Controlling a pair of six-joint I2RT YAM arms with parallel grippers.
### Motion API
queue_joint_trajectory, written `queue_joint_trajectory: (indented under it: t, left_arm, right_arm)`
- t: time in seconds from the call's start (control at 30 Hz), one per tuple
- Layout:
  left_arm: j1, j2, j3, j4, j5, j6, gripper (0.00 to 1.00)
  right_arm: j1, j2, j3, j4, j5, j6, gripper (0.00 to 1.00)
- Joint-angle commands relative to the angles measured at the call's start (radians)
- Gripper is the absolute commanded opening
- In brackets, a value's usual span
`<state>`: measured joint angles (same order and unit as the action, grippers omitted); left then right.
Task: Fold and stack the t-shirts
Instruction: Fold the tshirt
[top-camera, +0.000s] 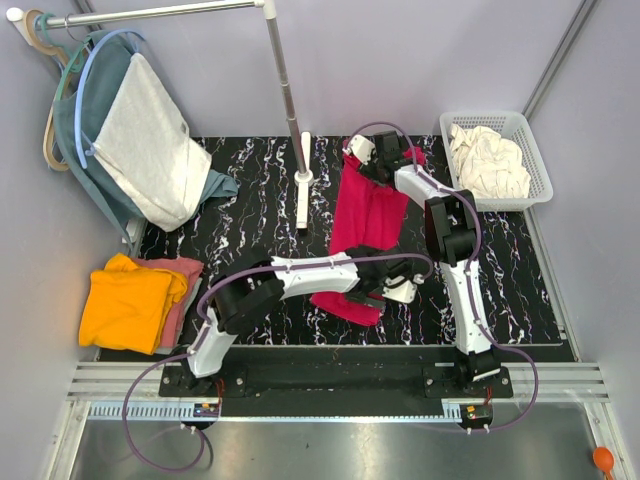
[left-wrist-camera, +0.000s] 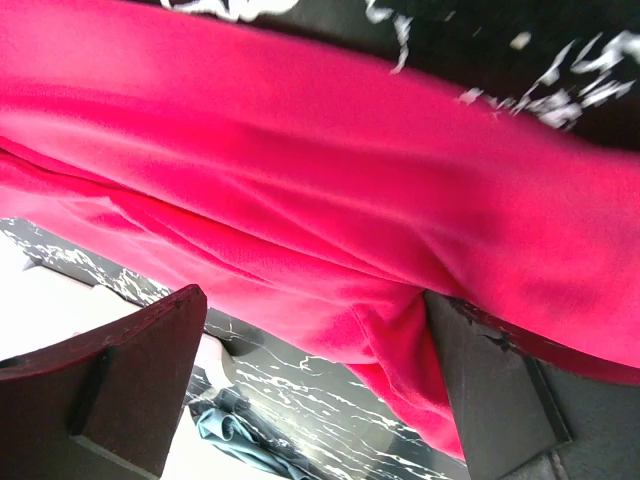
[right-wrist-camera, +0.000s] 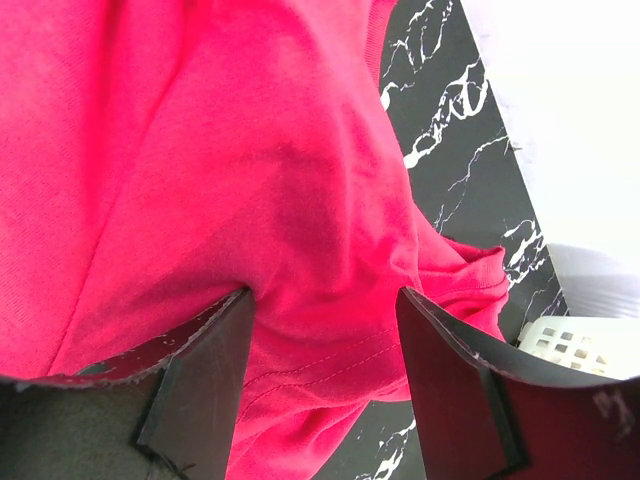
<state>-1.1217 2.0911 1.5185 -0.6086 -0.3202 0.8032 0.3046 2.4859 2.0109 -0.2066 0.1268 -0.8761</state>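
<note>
A red t-shirt (top-camera: 366, 222) lies lengthwise on the black marble table (top-camera: 250, 215), partly folded into a long strip. My left gripper (top-camera: 392, 287) is at its near end and open. In the left wrist view the fingers (left-wrist-camera: 488, 392) stand wide apart, with the red cloth's (left-wrist-camera: 330, 200) edge hanging against the right one. My right gripper (top-camera: 372, 160) is at the shirt's far end, open. Its fingers (right-wrist-camera: 205, 365) straddle a bulge of red cloth (right-wrist-camera: 250, 170) near a stitched hem. A folded orange shirt (top-camera: 128, 300) lies on a pink one (top-camera: 184, 275) at the left.
A white basket (top-camera: 532, 150) with cream shirts (top-camera: 488, 162) stands at the back right. A clothes rack's pole and white foot (top-camera: 304, 180) stand at the table's back middle. Grey-white and teal garments (top-camera: 148, 140) hang from it at the left.
</note>
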Motion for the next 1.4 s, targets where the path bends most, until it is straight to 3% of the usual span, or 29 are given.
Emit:
queue_joint_trajectory:
  t: [0.0, 0.53, 0.67, 0.8, 0.93, 1.37]
  left_arm:
    - [-0.055, 0.038, 0.0, 0.017, 0.053, -0.101, 0.99]
    - [-0.082, 0.007, 0.046, 0.017, 0.021, -0.141, 0.99]
    - [-0.087, -0.011, 0.092, 0.017, 0.01, -0.151, 0.99]
    - [-0.087, -0.042, 0.106, 0.026, -0.017, -0.157, 0.99]
    - [-0.087, -0.109, 0.098, 0.056, -0.029, -0.162, 0.99]
    - [-0.06, -0.322, -0.004, 0.246, -0.192, -0.067, 0.99]
  right_arm:
    - [-0.005, 0.06, 0.032, -0.051, -0.033, 0.035, 0.69]
    - [-0.004, 0.028, 0.025, -0.054, -0.039, 0.054, 0.71]
    - [-0.004, -0.021, -0.036, -0.053, -0.043, 0.081, 0.75]
    - [-0.001, -0.082, -0.113, -0.022, -0.035, 0.106, 0.93]
    - [0.002, -0.166, -0.185, -0.002, -0.026, 0.129, 0.99]
    - [0.004, -0.398, -0.389, 0.067, 0.065, 0.177, 1.0]
